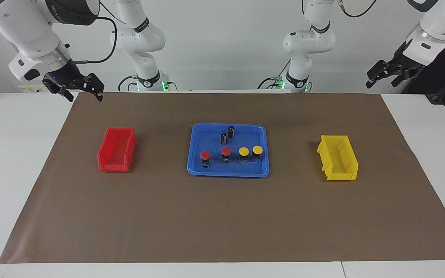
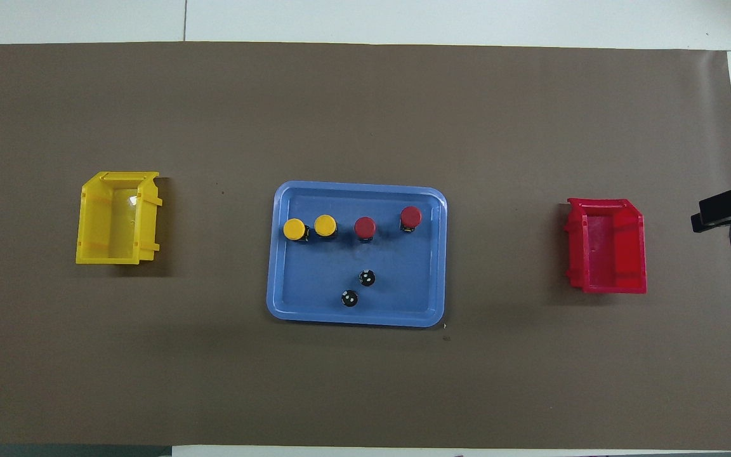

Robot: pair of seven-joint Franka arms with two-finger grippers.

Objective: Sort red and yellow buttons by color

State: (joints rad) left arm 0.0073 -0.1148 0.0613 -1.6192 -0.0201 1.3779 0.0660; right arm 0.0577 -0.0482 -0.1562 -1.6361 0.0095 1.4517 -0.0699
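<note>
Two red buttons (image 1: 205, 155) (image 1: 226, 151) and two yellow buttons (image 1: 243, 151) (image 1: 257, 150) stand upright in a row in a blue tray (image 1: 228, 173) at the table's middle. The reds are toward the right arm's end, the yellows toward the left arm's. The row also shows in the overhead view, with the reds (image 2: 411, 216) (image 2: 365, 226) and the yellows (image 2: 325, 225) (image 2: 294, 229). My right gripper (image 1: 82, 92) is open and empty, raised over the mat's edge at its end. My left gripper (image 1: 383, 79) is open and empty, raised off the mat at its end.
Two small dark cylinders (image 1: 224, 138) (image 1: 231, 132) stand in the tray, nearer to the robots than the buttons. A red bin (image 1: 116, 150) sits toward the right arm's end. A yellow bin (image 1: 338, 157) sits toward the left arm's end. A brown mat (image 1: 222, 216) covers the table.
</note>
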